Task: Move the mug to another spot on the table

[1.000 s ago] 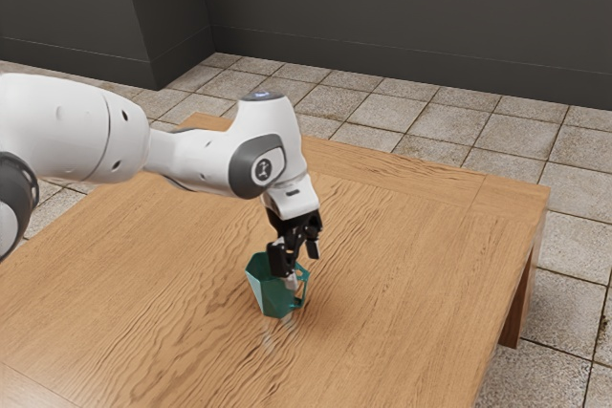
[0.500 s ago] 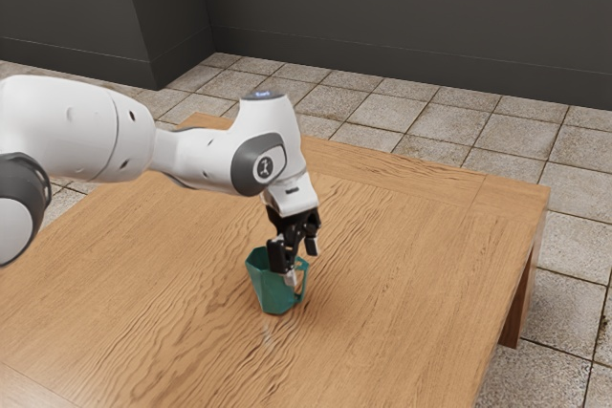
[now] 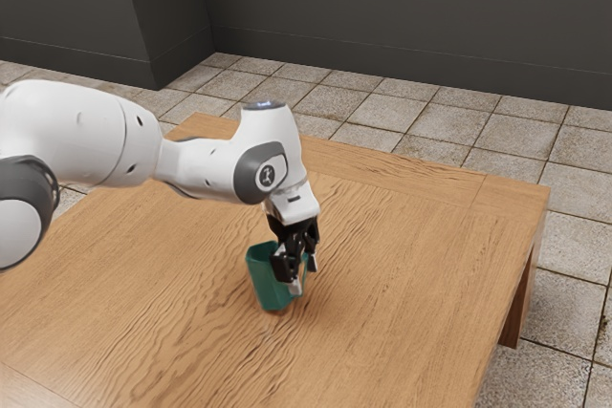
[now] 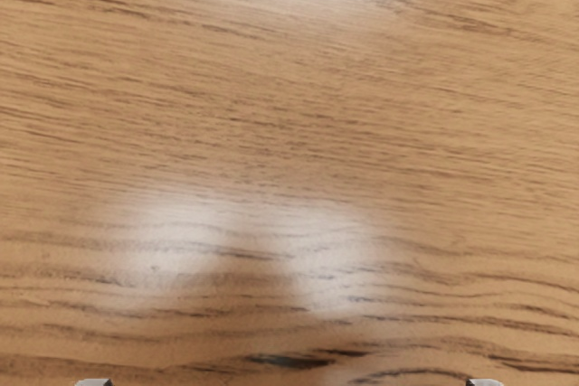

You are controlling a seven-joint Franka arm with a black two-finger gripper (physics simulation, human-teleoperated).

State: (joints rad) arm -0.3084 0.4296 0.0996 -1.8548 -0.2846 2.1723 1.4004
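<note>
in the exterior view, a white arm (image 3: 201, 164) is seen reaching in from the exterior view's left over a wooden bench (image 3: 430, 236). its black tool (image 3: 295, 268) is pointed downward at a dark green mug (image 3: 265, 279).

the mug is found on the near half of the bench, roughly midway between the bench's left and right ends as the exterior view shows them, and well apart from every edge. it is seen slightly tilted, its open mouth turned up and a little toward the exterior view's left. whether its base rests on the wood or hangs just above it cannot be told.

the tool is wide open on the mug's side that faces the exterior view's right. the fingers are placed outside the mug, around its handle side, and the wall of the mug is not gripped between them. the handle is hidden behind the fingers and cannot be made out clearly.

the bench top is shown as pale oak with strong grain, and its thick edge and one leg are seen at the exterior view's right. a tiled stone floor (image 3: 574, 198) is laid around the bench, and a dark grey wall (image 3: 402, 7) is seen behind it.

in the wrist view, the bench (image 4: 289, 88) is seen from close above. its wood grain is crossed by pale patches of glare, and a soft dark shadow (image 4: 244, 291) is cast between two of them.
</note>
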